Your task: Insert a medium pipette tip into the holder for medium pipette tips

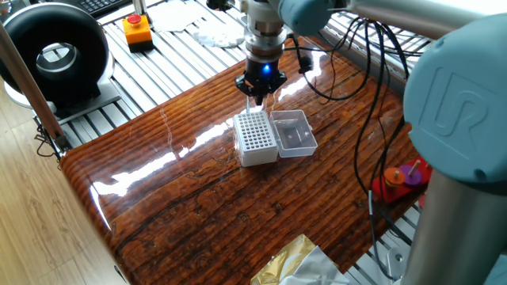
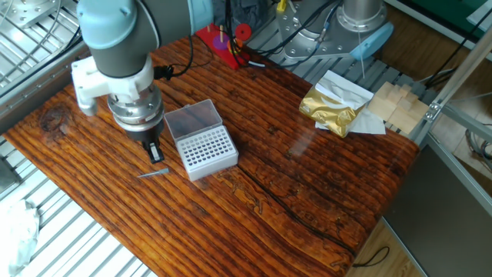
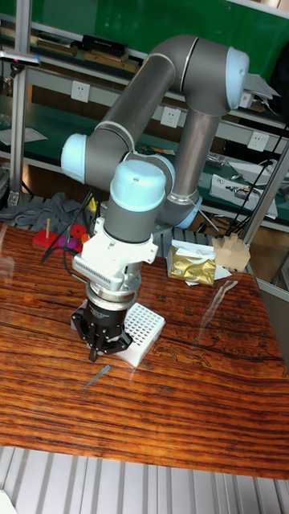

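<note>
The holder for medium pipette tips is a white box with a grid of holes, its clear lid lying open beside it. The medium pipette tip lies flat on the wooden table, just off the holder's corner. My gripper hangs point-down close above the table, beside the holder and a short way from the tip. Its fingers meet in a point and look shut, with nothing between them. One fixed view shows the tip only partly.
A red stand with purple pieces sits at the table's edge. A gold foil bag and wooden blocks lie at another corner. An orange button box and a black round device stand off the table.
</note>
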Motion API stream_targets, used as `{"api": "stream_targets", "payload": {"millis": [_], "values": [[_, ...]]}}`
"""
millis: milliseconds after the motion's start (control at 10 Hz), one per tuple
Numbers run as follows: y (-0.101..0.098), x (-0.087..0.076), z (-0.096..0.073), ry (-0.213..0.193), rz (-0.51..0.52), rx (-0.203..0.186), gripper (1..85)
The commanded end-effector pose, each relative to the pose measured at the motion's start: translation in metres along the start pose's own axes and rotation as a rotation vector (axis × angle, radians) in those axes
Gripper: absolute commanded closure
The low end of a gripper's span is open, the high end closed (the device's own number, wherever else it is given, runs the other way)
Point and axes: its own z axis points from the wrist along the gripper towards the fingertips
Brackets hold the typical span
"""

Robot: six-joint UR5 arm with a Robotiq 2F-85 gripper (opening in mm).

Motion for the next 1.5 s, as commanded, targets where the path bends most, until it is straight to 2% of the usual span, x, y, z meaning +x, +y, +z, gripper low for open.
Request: {"api": "stream_targets", "payload": {"millis": [0, 200, 300, 400, 600, 700, 800, 900, 1200, 1400], "values": [[0.016, -0.002, 0.002, 0.017, 0.032, -0.009, 84.7], [0.019, -0.007, 0.005, 0.012, 0.033, -0.009, 84.7], [0.025, 0.000, 0.005, 0.038, 0.043, -0.033, 84.7], [0.026, 0.002, 0.005, 0.051, 0.042, -0.037, 84.7], [0.018, 0.004, 0.006, 0.059, 0.029, -0.005, 84.7], [0.014, 0.011, 0.007, 0.086, 0.027, 0.009, 84.7], [0.009, 0.009, 0.007, 0.079, 0.010, 0.027, 84.7], [-0.001, 0.006, 0.006, 0.071, -0.022, 0.063, 84.7], [-0.012, -0.006, 0.001, 0.050, -0.083, 0.088, 80.3], [-0.013, -0.008, 0.000, 0.051, -0.098, 0.081, 75.7]]}}
